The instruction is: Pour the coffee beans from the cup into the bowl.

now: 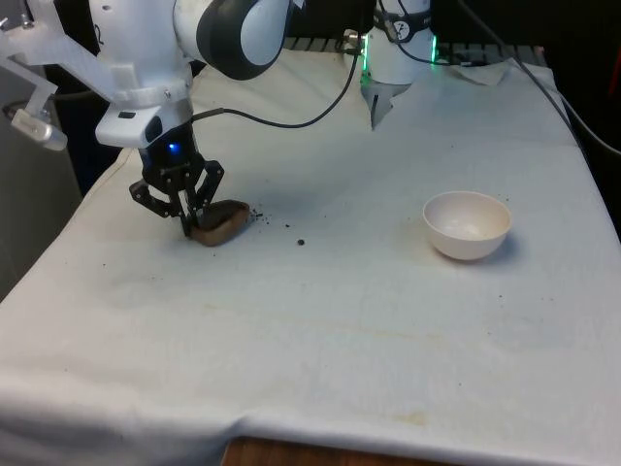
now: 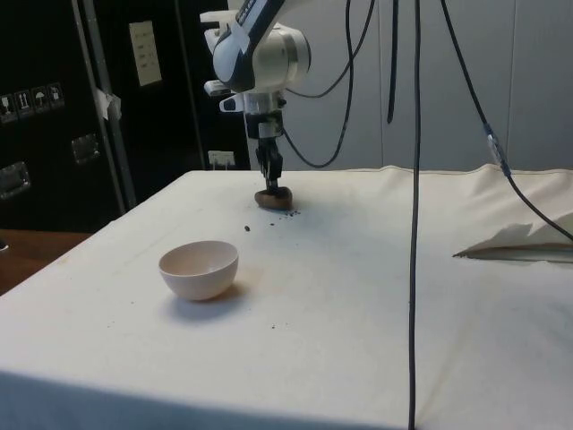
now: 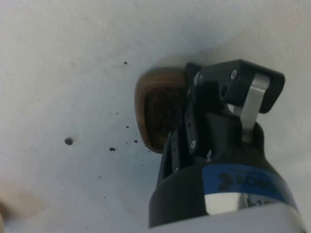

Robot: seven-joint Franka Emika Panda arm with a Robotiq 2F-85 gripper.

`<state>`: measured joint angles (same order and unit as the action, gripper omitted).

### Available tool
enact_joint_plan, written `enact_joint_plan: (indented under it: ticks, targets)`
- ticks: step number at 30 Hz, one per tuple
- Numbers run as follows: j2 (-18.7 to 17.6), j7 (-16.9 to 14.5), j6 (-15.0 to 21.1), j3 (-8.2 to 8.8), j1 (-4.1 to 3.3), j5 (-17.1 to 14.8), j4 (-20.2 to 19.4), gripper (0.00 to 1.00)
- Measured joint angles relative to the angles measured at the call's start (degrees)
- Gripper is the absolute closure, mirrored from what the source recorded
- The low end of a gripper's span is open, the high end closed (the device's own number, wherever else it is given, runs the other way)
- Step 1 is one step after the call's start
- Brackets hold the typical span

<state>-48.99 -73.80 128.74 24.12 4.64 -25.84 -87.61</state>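
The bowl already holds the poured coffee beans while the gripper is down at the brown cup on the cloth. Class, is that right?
Not quite. The side view shows the bowl empty and white inside. The rest stands: the gripper is down at the brown cup on the cloth, with a few spilled beans beside it.

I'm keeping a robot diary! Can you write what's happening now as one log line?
gripper: at brown cup rim, on cloth | bowl: white, empty, apart on the front view's right | spilled bits: beside cup | pour: not started
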Motion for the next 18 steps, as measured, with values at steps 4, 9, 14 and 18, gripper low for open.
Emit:
enact_joint_plan:
  ticks: [4,9,14,18]
  targets:
    - [0.0,0.06,0.0,0.0,-0.06,-0.06,0.06,1.0]
    - [0.4,0.57,-0.8,0.0,-0.23,-0.29,0.23,1.0]
    - [1.55,1.32,-2.41,0.0,-0.46,-0.29,-0.06,1.0]
    - [3.67,2.01,-2.81,0.0,-1.09,-0.29,-2.06,1.0]
